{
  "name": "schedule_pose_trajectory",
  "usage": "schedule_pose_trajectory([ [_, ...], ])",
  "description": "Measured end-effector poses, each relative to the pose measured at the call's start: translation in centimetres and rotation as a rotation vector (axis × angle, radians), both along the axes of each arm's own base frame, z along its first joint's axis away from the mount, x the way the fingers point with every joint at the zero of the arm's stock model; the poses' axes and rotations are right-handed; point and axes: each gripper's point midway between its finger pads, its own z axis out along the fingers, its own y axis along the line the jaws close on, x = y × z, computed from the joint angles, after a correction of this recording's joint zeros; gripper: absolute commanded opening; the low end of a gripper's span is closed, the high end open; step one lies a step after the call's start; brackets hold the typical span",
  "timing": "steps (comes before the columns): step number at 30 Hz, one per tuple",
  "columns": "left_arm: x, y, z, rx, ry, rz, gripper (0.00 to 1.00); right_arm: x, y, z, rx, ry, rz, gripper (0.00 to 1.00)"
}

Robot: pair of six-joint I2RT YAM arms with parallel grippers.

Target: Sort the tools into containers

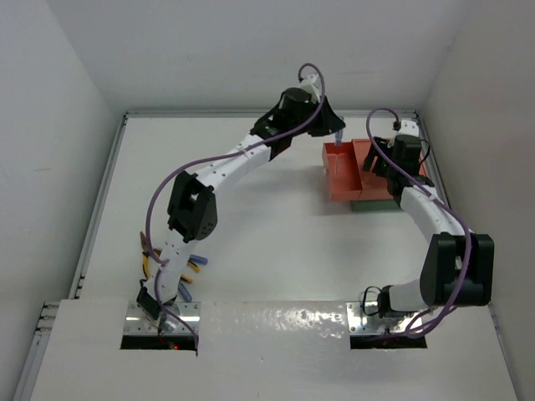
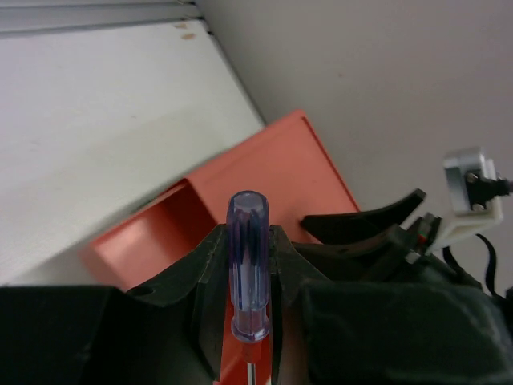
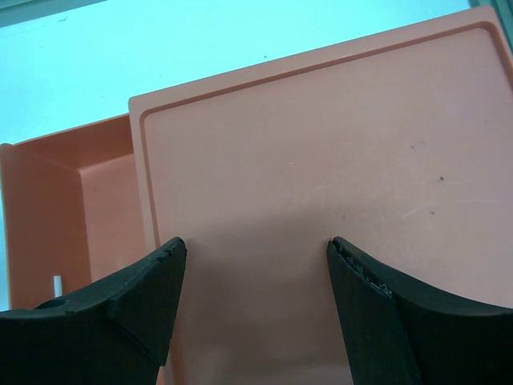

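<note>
Your left arm rises from its base at the near left, bends at the elbow and stretches far across to the back right. Its left gripper (image 2: 248, 237) hangs over the far end of the orange tray (image 1: 343, 182). The jaws are clamped on the blue-handled screwdriver (image 2: 249, 265), one jaw on each side of the handle.

Your right arm climbs from its base at the near right and folds inward. The right gripper (image 3: 255, 245) is just above the tray's right compartment with its jaws spread wide apart, gripping nothing.

The orange tray rests on a green tray (image 1: 373, 205), whose near edge shows beneath it. The stack sits toward the back right of the worktop (image 1: 276, 242), with its right side near the side wall and its far edge apart from the back wall. The two grippers are near each other, with the tray's middle divider between them. To the left of the stack you have a broad run of worktop.

In your left wrist view the screwdriver's long axis runs up and down between the jaws. The rounded handle end points up, and the thin metal shaft hangs down toward the left compartment.

The other tools (image 1: 191, 266), with yellow and blue handles, lie by the left arm's base, partly hidden behind it.
</note>
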Motion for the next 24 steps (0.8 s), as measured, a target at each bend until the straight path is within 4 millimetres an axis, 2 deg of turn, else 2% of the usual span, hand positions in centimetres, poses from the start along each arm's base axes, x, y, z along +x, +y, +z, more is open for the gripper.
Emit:
schedule_pose_trajectory([
  [4,-1.1,-2.7,-0.7,-0.016,0.008,-0.018,0.0,0.0,-0.4,-0.1,-0.011,0.003,-0.02,0.71],
  [14,1.9,-3.9,-5.2,-0.012,-0.006,0.045,0.0,0.0,-0.8,-0.1,-0.025,0.003,-0.036,0.71],
  [24,1.1,-4.8,-7.3,0.079,-0.088,0.002,0.0,-0.1,-1.0,-0.2,-0.05,0.01,-0.026,0.71],
])
